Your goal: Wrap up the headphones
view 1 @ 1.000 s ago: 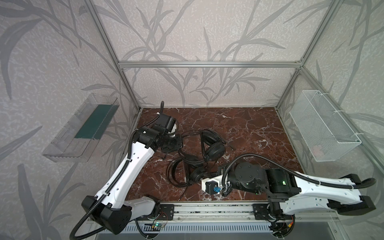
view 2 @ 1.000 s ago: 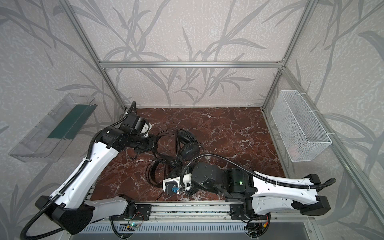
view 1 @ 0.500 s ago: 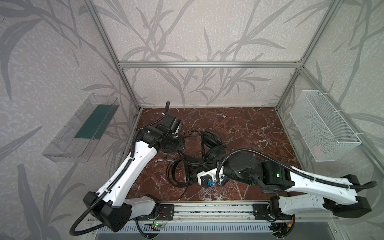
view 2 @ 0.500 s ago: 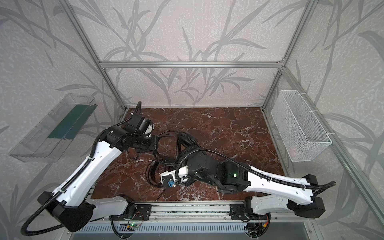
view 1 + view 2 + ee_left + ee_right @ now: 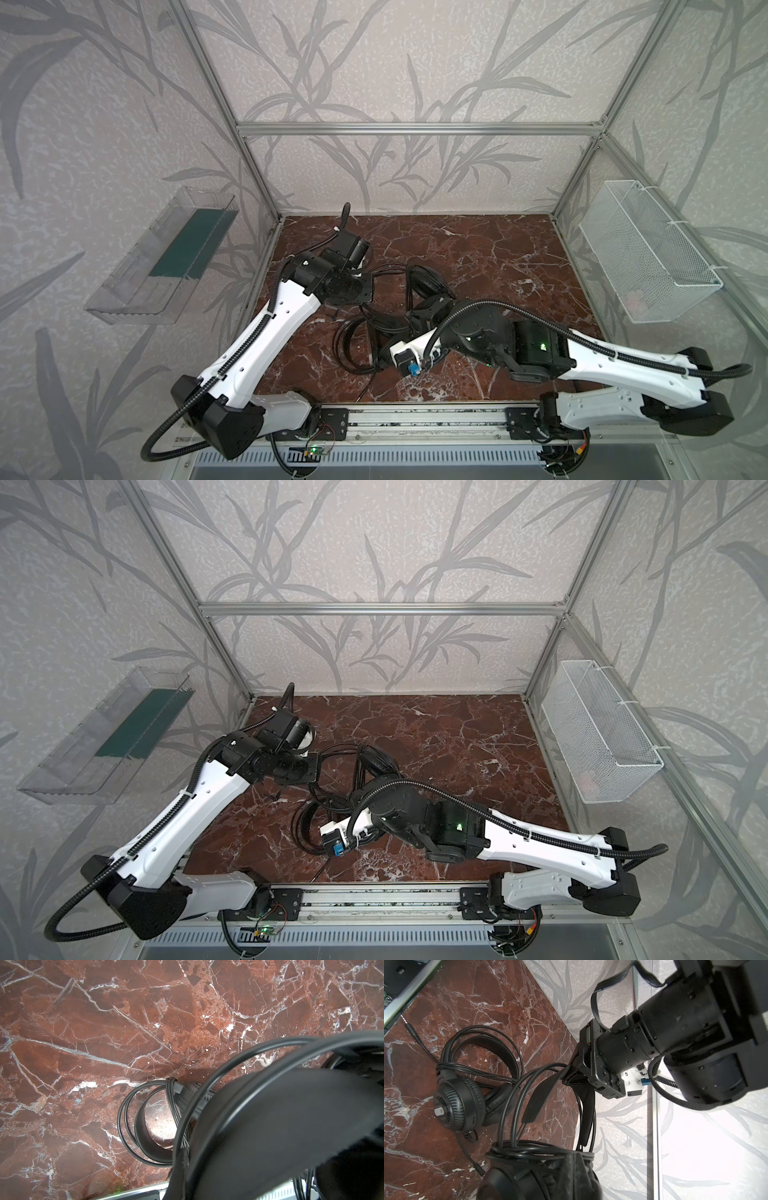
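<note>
Your left gripper (image 5: 569, 1076) is clamping the headband of the lifted headset (image 5: 542, 1097), holding the band up over the marble table (image 5: 498, 257) near its centre. Your right gripper (image 5: 576, 1160) is sitting with its jaws together at that headset's earcup, where the cable (image 5: 529, 1150) is looping around; you cannot tell whether it is pinching the cable. The second headset (image 5: 458, 1095) is lying flat on the marble, at about 8 o'clock from the lifted one in both top views, with its own cable wound around it.
</note>
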`<action>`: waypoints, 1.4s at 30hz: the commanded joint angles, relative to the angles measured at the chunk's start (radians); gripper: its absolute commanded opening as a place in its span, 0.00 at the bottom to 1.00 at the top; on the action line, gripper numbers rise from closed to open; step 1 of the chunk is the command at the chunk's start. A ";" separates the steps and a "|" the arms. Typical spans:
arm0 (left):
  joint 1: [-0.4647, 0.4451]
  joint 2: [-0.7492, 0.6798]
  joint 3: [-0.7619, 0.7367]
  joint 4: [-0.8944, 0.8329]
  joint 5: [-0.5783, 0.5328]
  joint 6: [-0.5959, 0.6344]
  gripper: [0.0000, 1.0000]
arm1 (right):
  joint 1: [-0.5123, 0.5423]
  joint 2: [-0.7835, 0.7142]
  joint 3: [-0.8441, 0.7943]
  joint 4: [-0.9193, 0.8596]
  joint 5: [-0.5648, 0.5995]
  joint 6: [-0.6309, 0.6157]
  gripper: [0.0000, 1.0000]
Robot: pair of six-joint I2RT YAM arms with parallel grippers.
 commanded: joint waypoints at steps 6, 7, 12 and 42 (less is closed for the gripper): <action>-0.053 0.000 0.048 0.005 -0.030 0.050 0.00 | -0.076 -0.019 0.067 -0.001 -0.103 -0.006 0.00; -0.058 -0.004 0.049 0.005 -0.027 0.053 0.00 | -0.081 -0.021 0.078 -0.023 -0.128 0.024 0.00; -0.075 -0.018 0.042 0.008 -0.001 0.062 0.00 | -0.108 -0.012 0.145 -0.143 -0.240 0.157 0.02; -0.096 -0.142 -0.108 -0.007 0.210 0.133 0.00 | -0.169 0.087 0.217 -0.408 -0.290 0.321 0.06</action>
